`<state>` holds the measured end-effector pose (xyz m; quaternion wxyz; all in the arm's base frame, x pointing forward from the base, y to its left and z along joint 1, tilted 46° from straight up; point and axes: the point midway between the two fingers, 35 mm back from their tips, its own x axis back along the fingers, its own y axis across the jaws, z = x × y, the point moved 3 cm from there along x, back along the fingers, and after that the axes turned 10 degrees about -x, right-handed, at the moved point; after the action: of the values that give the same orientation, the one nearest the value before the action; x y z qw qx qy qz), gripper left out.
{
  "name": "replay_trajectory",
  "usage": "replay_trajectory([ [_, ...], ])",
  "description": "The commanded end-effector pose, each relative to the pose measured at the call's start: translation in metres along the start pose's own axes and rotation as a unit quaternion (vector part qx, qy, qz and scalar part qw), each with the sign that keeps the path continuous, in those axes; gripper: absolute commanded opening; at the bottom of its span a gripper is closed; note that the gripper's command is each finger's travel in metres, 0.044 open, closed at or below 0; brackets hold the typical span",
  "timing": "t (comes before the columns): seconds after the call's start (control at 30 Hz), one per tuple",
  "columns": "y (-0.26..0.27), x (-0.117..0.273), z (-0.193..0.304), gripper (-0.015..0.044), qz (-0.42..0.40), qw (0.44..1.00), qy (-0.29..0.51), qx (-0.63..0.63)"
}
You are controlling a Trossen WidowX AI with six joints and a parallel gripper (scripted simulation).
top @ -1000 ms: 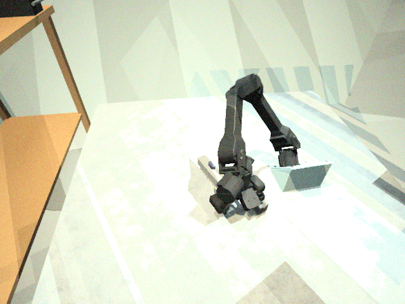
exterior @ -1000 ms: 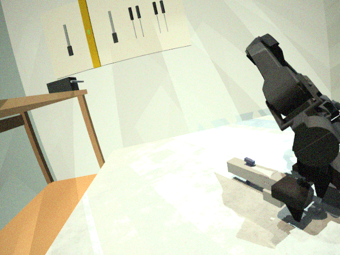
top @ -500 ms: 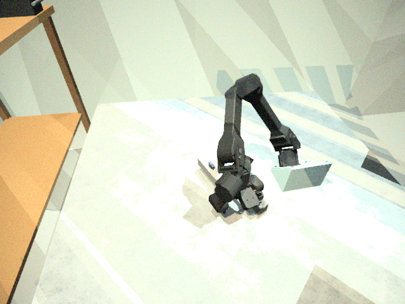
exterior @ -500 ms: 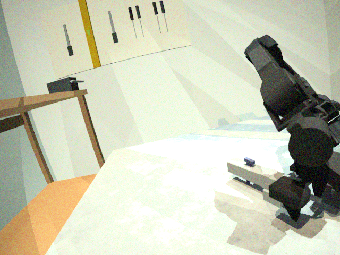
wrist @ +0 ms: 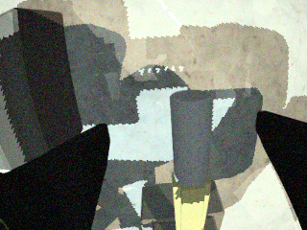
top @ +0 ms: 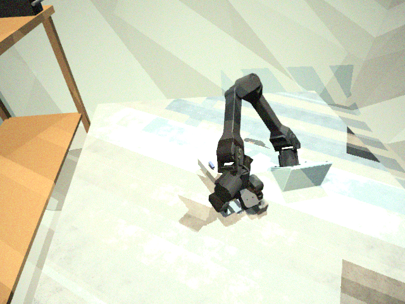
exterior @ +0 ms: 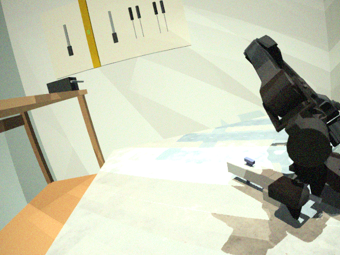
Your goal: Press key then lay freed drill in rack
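My gripper [wrist: 186, 126] is open, with its black fingertips apart on either side of a grey upright cylinder [wrist: 192, 136]. The cylinder has a yellow part [wrist: 190, 211] at its lower end and looks like the drill. Neither finger appears to touch it. A dark block [wrist: 48, 81] stands beyond the left finger. A long pale bar [top: 205, 169] [exterior: 244, 171] runs beside the gripper, with a small violet piece [top: 211, 164] [exterior: 249, 160] on it. I cannot tell which part is the key or which is the rack. The arm hides the drill in the top and exterior views.
A pale blue-green box with sloping sides [top: 300, 178] stands by the arm's base. An orange wooden shelf unit [top: 35, 140] [exterior: 66, 208] stands at the left with a black box [exterior: 62, 85] on top. Tools hang on the back wall board [exterior: 164, 41].
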<state>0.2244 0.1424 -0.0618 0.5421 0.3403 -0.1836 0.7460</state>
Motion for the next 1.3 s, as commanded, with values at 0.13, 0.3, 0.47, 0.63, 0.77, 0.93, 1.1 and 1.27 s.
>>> replay_trajectory([
  [0.13,0.0,0.0001,-0.0001,0.0177,0.0,1.0,0.0,0.0],
  [0.3,0.0,0.0001,-0.0001,0.0046,0.0,1.0,0.0,0.0],
  [0.47,0.0,0.0001,-0.0001,0.0,0.0,1.0,0.0,0.0],
  [0.63,0.0014,0.0015,0.0001,0.0,0.0,1.0,0.002,0.003],
  [0.77,0.002,0.0019,0.0001,0.0,0.0,1.0,0.002,0.003],
  [0.93,0.0025,0.0027,0.0002,0.0,0.0,1.0,0.002,0.003],
  [1.1,0.003,0.0032,0.0004,0.0,0.0,1.0,0.002,0.003],
  [1.27,0.0034,0.0034,-0.0001,0.0,0.0,1.0,0.002,0.003],
])
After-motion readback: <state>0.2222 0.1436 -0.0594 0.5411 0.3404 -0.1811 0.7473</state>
